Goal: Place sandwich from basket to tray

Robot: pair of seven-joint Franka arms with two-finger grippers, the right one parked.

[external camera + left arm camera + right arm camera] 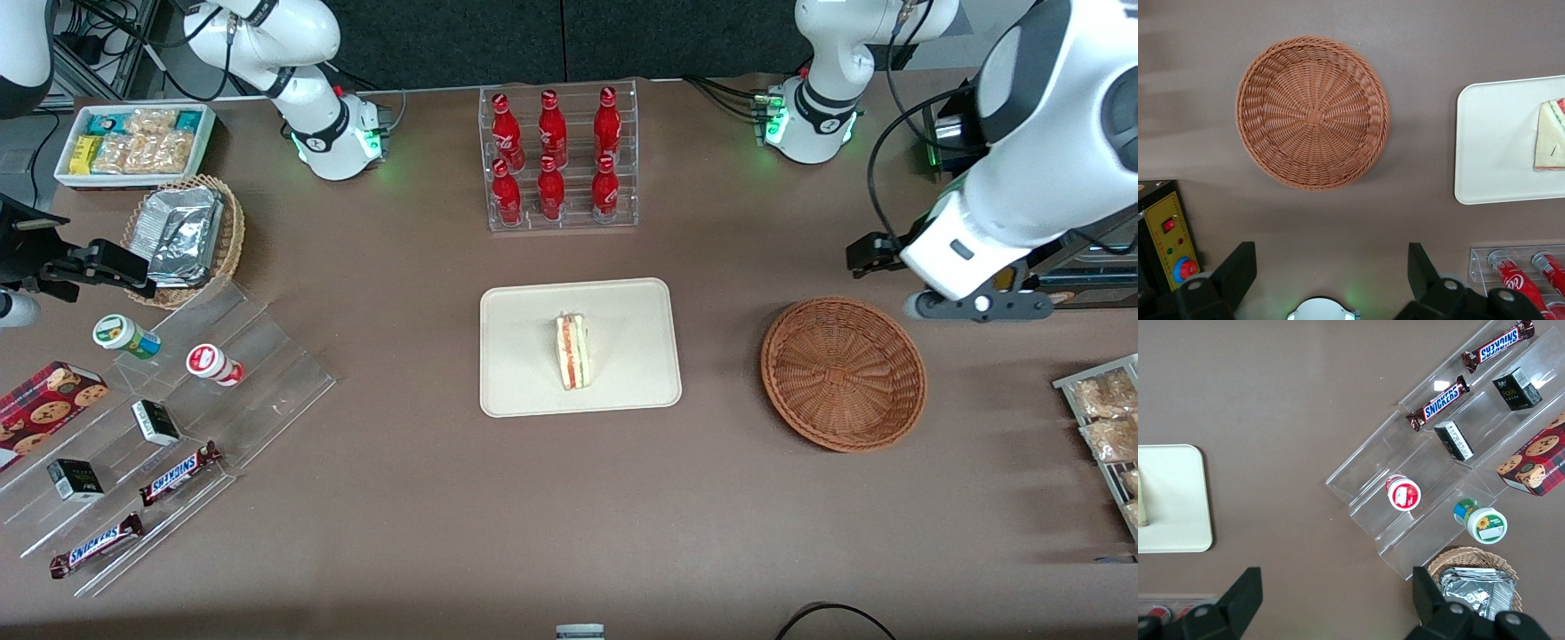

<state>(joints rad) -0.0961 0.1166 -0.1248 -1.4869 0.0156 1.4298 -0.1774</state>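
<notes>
Sandwich (573, 350) sits on tray (640, 307), basket (843, 373) empty; gripper (1331, 267) above table beside basket, jaws wide, holding nothing. Looks done.

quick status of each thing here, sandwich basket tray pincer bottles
sandwich: lying on the tray, cut edge up
basket: empty, upright on the table
tray: flat on the table, holding only the sandwich
pincer: open, empty, hovering above the table near the basket
bottles: six, upright in their clear rack, capped
</notes>
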